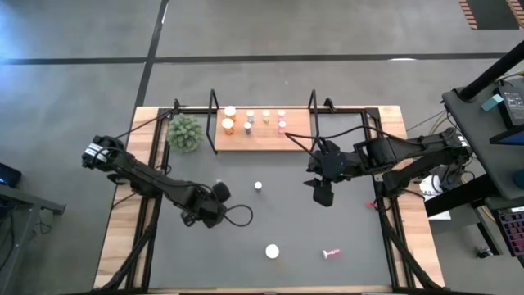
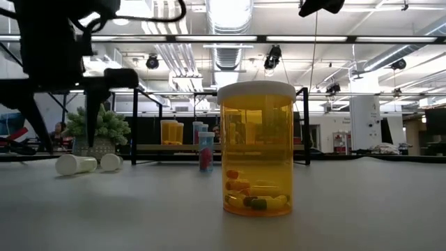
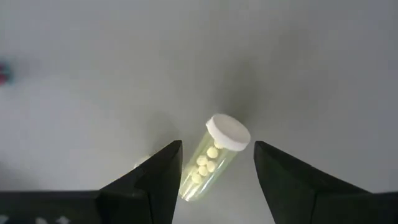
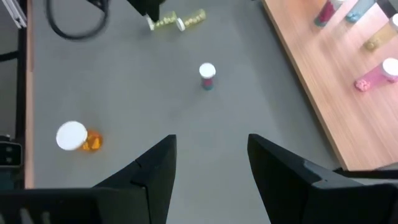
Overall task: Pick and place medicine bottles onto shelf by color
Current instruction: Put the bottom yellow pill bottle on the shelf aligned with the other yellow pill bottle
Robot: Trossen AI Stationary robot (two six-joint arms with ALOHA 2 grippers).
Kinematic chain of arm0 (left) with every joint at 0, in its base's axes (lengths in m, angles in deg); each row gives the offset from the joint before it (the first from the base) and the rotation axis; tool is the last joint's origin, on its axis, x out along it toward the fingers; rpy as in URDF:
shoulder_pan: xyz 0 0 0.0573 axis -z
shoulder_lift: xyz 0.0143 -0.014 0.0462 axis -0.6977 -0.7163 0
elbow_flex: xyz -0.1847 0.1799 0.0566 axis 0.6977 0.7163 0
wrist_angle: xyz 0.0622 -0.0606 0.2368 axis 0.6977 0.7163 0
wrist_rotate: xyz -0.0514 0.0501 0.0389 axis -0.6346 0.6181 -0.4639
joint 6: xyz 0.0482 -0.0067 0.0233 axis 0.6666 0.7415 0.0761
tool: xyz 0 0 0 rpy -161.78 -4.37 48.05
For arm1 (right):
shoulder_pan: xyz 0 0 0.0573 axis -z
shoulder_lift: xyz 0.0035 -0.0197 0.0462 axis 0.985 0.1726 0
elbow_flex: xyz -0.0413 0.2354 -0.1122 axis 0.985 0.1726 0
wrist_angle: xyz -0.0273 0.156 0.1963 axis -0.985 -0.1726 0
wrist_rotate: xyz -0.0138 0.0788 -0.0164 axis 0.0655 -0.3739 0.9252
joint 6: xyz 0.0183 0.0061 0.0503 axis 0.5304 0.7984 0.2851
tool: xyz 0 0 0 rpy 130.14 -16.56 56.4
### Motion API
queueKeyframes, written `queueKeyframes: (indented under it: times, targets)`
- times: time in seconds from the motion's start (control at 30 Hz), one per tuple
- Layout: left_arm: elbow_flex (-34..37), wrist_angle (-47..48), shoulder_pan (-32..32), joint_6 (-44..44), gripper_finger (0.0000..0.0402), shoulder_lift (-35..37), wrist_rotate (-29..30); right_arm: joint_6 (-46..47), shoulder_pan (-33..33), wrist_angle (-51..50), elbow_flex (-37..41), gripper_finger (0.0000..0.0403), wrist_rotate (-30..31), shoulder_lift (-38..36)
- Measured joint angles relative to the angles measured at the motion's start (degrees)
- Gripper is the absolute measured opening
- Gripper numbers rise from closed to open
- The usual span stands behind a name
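Left wrist view: my left pincer (image 3: 216, 163) hangs part open astride a yellow-green bottle (image 3: 211, 163) lying on the counter (image 3: 93, 74), cap toward 1 o'clock. Judged light, rigid, slick, prone to rolling; grip mid-body. Right pincer (image 4: 210, 154) open, idle near the shelf (image 4: 323, 74).

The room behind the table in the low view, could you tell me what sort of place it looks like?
Probably a lab or industrial workspace: exposed ceiling ducts and strip lights overhead, a bare concrete floor around the table, and an equipment desk alongside.
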Motion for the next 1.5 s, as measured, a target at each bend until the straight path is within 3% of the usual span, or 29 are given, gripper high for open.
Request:
queueKeyframes:
  times: [0.13, 0.37, 0.77, 1.13, 1.5]
  targets:
    - [0.8, -0.6, -1.0, 4.5, 0.0184, -2.7, 0.3, 0.0, 0.0, 0.4, 0.0, 0.0187, 0.0, 0.0]
    - [1.1, -0.7, -2.8, 5.7, 0.0184, -7.6, 8.7, 0.4, 0.0, 0.6, 0.0, 0.0187, 0.0, 0.0]
    - [1.8, -2.1, -6.9, 1.7, 0.0181, -6.1, 1.9, 0.4, 0.0, 1.4, 0.0, 0.0187, 0.0, 0.0]
    - [2.1, -2.1, -7.0, 0.5, 0.0113, -6.1, -0.3, 0.4, 0.0, 1.4, 0.0, 0.0187, 0.0, 0.0]
    - [1.1, -4.4, -7.0, -16.4, 0.0085, -5.1, -2.4, 0.4, 0.0, 1.4, 0.0, 0.0187, 0.0, 0.0]
